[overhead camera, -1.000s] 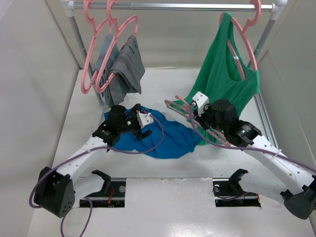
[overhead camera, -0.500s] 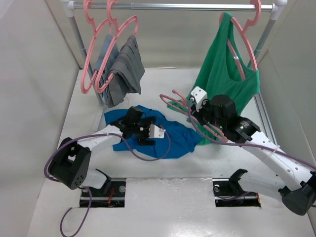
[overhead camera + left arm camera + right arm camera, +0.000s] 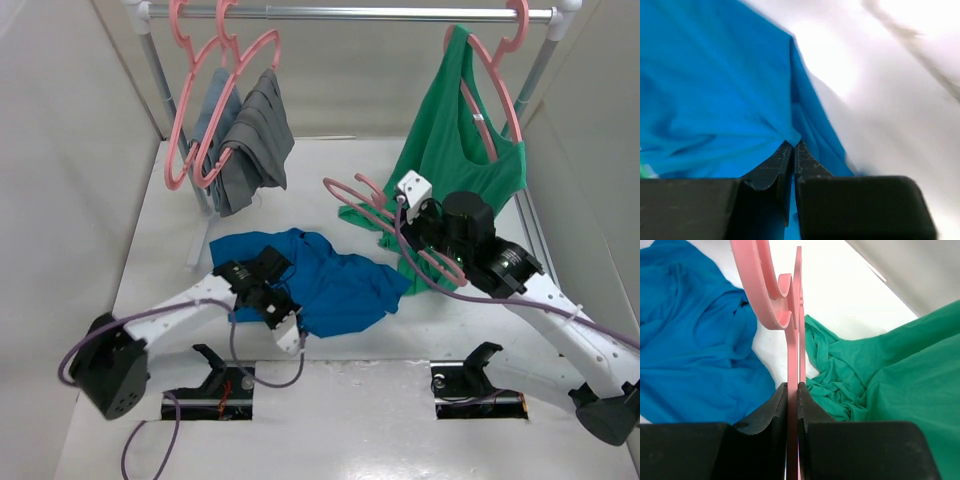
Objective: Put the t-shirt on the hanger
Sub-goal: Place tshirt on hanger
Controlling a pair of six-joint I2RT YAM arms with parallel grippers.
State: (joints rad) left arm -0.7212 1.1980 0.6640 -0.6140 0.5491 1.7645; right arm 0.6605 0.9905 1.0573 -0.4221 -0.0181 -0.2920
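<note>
The royal-blue t-shirt [image 3: 340, 285] lies crumpled on the white table, left of centre. My left gripper [image 3: 278, 305] is down on its near-left part. In the left wrist view the fingers [image 3: 793, 145] are shut on a pinched fold of the blue t-shirt [image 3: 715, 90], close to its edge. My right gripper [image 3: 418, 232] holds the pink hanger [image 3: 360, 200] well above the table, to the right of the shirt. In the right wrist view the jaws [image 3: 792, 386] are shut on the thin pink hanger [image 3: 799, 315], whose hook curves away ahead, with the t-shirt [image 3: 690, 340] to its left.
A metal rail [image 3: 350, 13] spans the back. A green tank top [image 3: 455, 150] hangs from it on a pink hanger at the right, its hem pooled on the table [image 3: 900, 370]. Grey garments [image 3: 245, 140] hang on pink hangers [image 3: 200, 90] at the left. White walls close both sides.
My left gripper swung from the shirt's far-left part to its near edge and closed on the fabric. My right gripper shifted slightly with the hanger, still shut on it.
</note>
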